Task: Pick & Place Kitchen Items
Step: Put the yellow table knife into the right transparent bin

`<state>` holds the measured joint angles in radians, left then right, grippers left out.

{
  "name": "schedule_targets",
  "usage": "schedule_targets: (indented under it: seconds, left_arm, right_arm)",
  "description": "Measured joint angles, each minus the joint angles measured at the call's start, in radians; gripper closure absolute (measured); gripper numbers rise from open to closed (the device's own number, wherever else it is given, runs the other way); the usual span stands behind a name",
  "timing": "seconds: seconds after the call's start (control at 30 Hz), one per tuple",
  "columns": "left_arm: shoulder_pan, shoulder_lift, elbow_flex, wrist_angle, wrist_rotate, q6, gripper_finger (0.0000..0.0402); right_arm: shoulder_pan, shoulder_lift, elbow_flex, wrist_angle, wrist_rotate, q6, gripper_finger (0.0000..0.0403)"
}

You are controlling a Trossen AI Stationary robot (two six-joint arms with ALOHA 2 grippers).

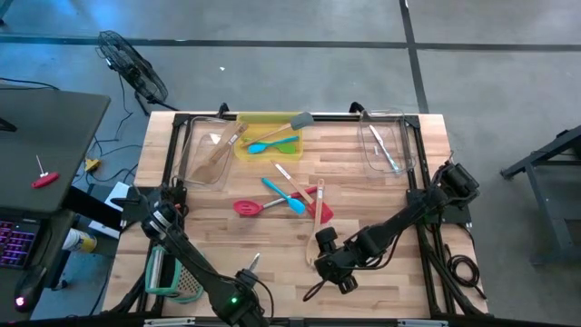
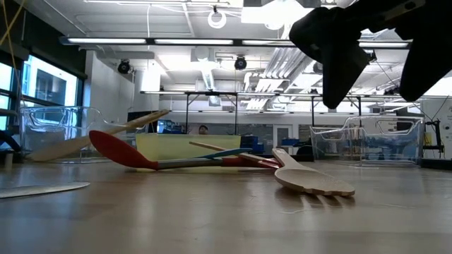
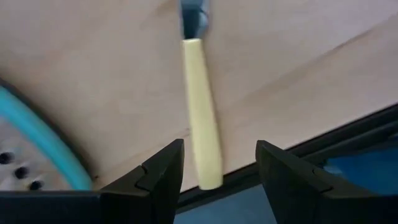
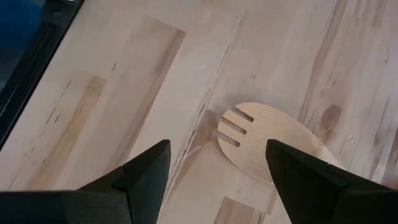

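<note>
1. The right gripper (image 4: 214, 180) hung spread and empty above the table (image 1: 381, 195), near its front edge; to take the wooden fork (image 4: 273, 143) cleanly, I judged it should come down square over the handle, not the broad tines.
2. The fork lay flat just ahead of the fingers, not between them.
3. The left gripper (image 3: 217, 177) waited spread over a pale-handled knife (image 3: 202, 112) at the front edge.

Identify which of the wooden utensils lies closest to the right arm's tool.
It is the slotted wooden fork-spoon lying with its handle across the red utensils, its pronged head just ahead of the right tool. The other wooden utensils rest farther away.
</note>
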<state>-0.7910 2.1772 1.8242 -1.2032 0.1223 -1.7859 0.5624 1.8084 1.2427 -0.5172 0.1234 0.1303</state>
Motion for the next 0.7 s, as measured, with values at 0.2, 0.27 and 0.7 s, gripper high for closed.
schedule_targets:
  seconds: [0.2,0.27,0.7]
  left_arm:
    - [0.000,0.000,-0.022,0.028,0.003,0.013,0.0208]
    - [0.000,0.000,-0.022,0.025,0.003,0.019,0.0208]
    - [0.000,0.000,-0.032,0.035,-0.009,0.035,0.0208]
  right_arm:
    - [0.004,0.000,0.000,0.007,0.000,0.000,0.0145]
    - [0.004,0.000,0.000,0.009,0.000,0.000,0.0145]
    - [0.004,0.000,0.000,0.014,0.000,0.003,0.0145]
